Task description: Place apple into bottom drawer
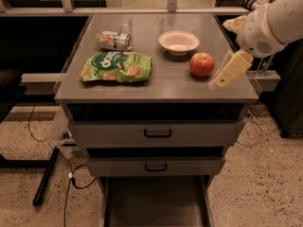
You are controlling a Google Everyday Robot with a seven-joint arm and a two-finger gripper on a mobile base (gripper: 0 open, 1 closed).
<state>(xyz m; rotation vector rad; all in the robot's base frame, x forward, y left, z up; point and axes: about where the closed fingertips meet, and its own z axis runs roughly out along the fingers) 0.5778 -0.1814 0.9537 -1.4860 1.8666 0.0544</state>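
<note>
Apple: red, upright on the grey cabinet top, toward its 3 o'clock edge. Nothing touches it, so a grasp from the side or from above looks possible.

Gripper: at the apple's 4 o'clock, just beside it but apart, angled down toward the top's front left corner. It holds nothing, and it stands fully open. The placement reads as an approach to the pick, which is judged not yet begun.

Bowl: white, at the apple's 11 o'clock, near but not touching. It is likely the one thing to avoid on the lift.

Snack bag: green, lying flat at 9 o'clock, well apart.

Can: on its side at 10 o'clock, well apart.

Bottom drawer: at 6 o'clock, below the two upper drawers, which are closed. It is pulled out, so the apple can be lowered straight in.
</note>
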